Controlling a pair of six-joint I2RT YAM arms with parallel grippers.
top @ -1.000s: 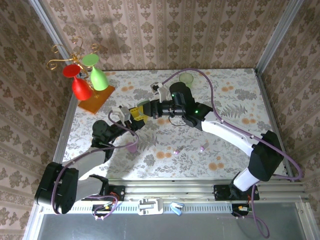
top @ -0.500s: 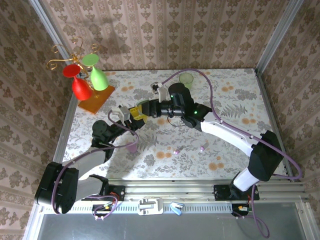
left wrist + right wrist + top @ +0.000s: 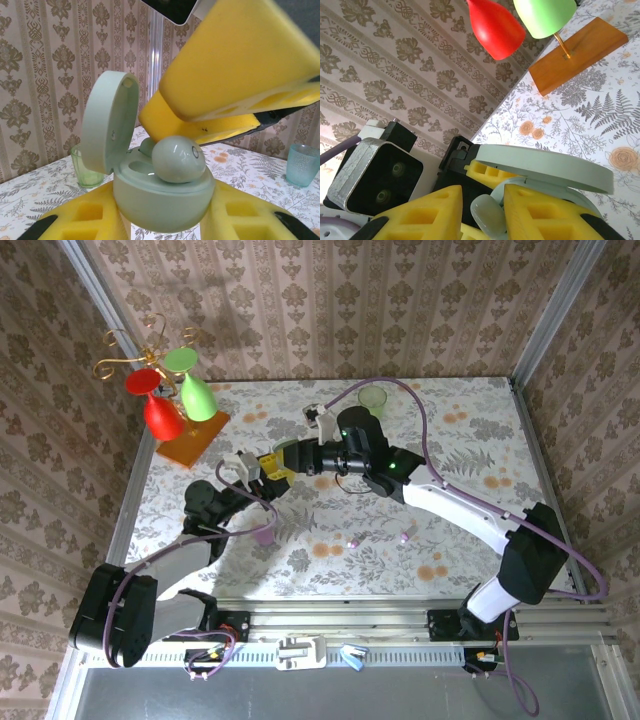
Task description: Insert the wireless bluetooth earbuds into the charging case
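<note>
The left gripper [image 3: 262, 470] and the right gripper [image 3: 284, 461] met tip to tip left of centre in the top view, lifted off the floral table [image 3: 470, 440]. Lower in the frame, two pinkish-purple earbuds [image 3: 352, 543] lay apart on the table, one below centre and the other to its right. A larger pinkish-purple oval [image 3: 263, 534], probably another case, sat beside the left arm.

In the left wrist view the left gripper was clamped on the pale green charging case [image 3: 162, 200], with its yellow foam pads [image 3: 85, 220] squeezing the body from both sides at the bottom of the frame. The lid [image 3: 107, 122] stood open at centre left. A pale green earbud [image 3: 178, 159] rested on the case's top face, apparently not yet sunk into its well. The right gripper's yellow fingers [image 3: 235, 65] slanted down from the upper right to just above it.

In the right wrist view that earbud showed in the gap between the two yellow pads at bottom centre, under the open lid. I could not tell whether the pads were clamping it or merely flanking it.

The buds looked light, hard, smooth and rounded, so they would likely slip or roll out of a loose pinch. The soft foam should help. A hold across the widest part with the pad tips seemed best. The case was better held by its body than by the hinged lid.
</note>
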